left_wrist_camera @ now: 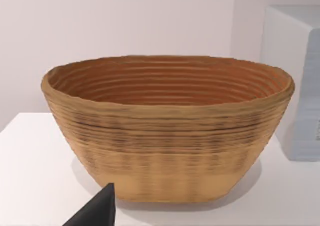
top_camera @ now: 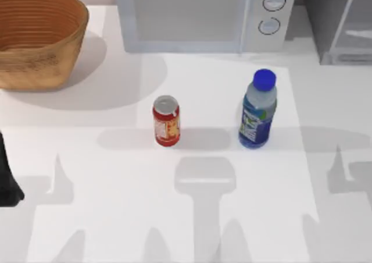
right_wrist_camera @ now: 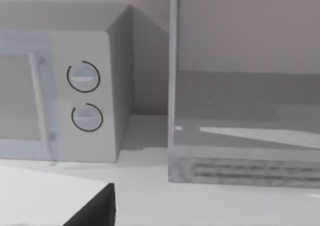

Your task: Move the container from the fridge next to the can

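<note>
Since the container (top_camera: 257,110) already stands upright on the table beside the can (top_camera: 166,121), out of the fridge (top_camera: 343,24), we probably finished; both grippers' fingers we cannot tell.

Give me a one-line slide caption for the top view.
Blue-capped bottle stands on the white table right of the red can, apart from it, microwave behind.
</note>
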